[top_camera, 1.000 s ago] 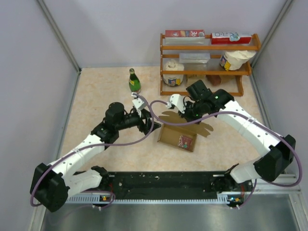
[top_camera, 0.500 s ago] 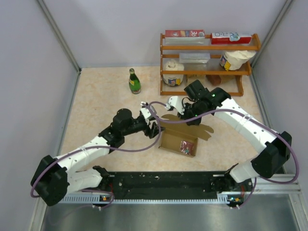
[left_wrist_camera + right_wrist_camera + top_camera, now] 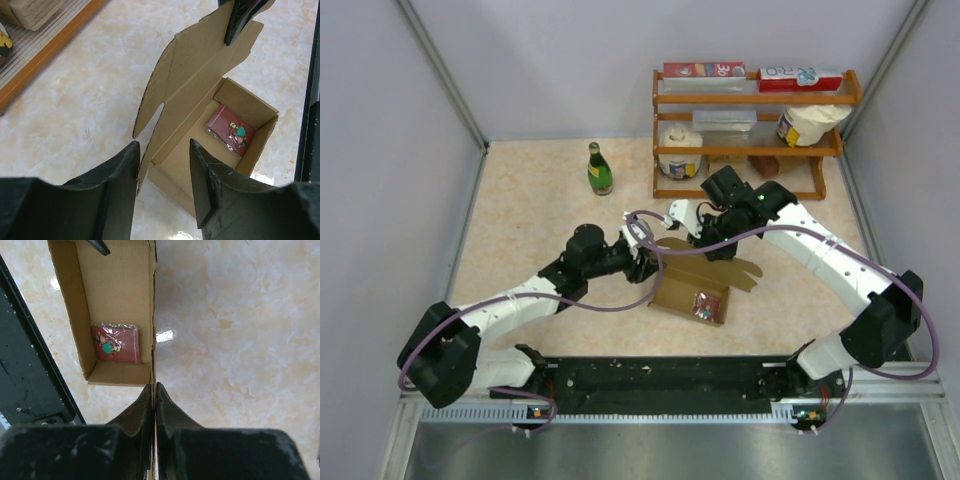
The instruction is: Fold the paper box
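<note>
Paper box (image 3: 692,292) at centre of counter (image 3: 525,215), lid at 12 o'clock. Right pincer (image 3: 154,389) is clamped on the lid edge, propping it upright. Left pincer (image 3: 164,152) is half-wide, straddling the 9 o'clock side flap, probably to tuck it.

The top view looks steeply down from above and behind the arm bases over the whole beige marbled surface (image 3: 540,200). Each wrist view looks closely past its own black fingers (image 3: 115,190) into the open brown cardboard box (image 3: 678,285), which all three views share.
</note>
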Robot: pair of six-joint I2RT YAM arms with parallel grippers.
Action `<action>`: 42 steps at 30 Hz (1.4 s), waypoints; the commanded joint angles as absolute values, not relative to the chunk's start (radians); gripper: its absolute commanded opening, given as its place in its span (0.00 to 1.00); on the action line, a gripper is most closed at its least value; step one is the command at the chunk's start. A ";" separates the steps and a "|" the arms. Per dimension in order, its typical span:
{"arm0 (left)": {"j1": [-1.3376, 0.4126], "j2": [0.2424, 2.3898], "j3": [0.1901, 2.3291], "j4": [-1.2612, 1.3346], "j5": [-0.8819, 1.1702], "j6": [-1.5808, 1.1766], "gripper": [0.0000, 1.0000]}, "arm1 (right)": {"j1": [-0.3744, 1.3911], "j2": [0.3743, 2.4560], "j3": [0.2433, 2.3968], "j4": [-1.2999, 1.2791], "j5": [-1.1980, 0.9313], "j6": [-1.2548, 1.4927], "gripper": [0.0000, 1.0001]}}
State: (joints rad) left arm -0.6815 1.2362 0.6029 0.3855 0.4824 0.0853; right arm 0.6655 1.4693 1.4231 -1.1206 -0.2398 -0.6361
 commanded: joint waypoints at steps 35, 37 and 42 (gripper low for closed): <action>-0.733 1.315 0.741 0.293 0.407 0.113 0.16 | 0.663 1.490 1.488 -1.118 -0.284 -0.609 0.00; -0.735 1.315 0.742 0.284 0.400 0.115 0.16 | 0.664 1.491 1.490 -1.117 -0.282 -0.607 0.00; -0.736 1.318 0.744 0.256 0.390 0.114 0.17 | 0.660 1.490 1.488 -1.117 -0.273 -0.607 0.00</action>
